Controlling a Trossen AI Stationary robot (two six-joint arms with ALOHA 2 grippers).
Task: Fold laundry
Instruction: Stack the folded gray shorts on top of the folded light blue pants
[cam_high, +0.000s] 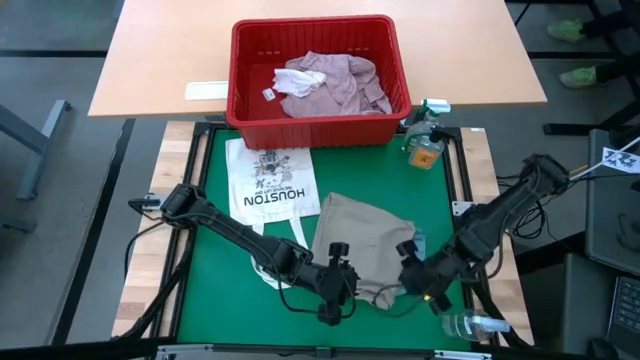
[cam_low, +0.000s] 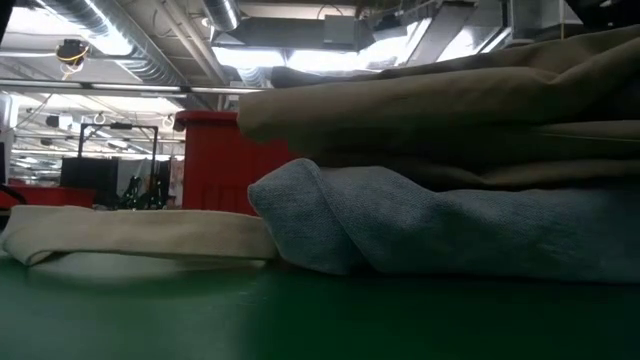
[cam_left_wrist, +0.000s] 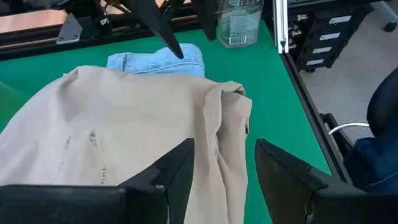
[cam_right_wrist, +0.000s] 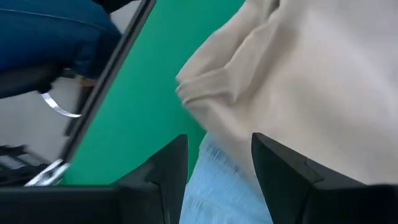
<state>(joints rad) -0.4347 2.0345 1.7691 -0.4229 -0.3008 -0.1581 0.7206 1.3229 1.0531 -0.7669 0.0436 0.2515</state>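
A tan cloth piece lies folded on the green mat, on top of light blue jeans whose edge shows at its right side. My left gripper hovers open over the cloth's near edge. My right gripper hovers open over the cloth's right corner and the jeans. A pale pink shirt lies crumpled in the red basket.
A white printed tote bag lies flat on the mat's left half, its strap toward the near edge. A spray bottle stands at the far right, and a clear plastic bottle lies at the near right corner.
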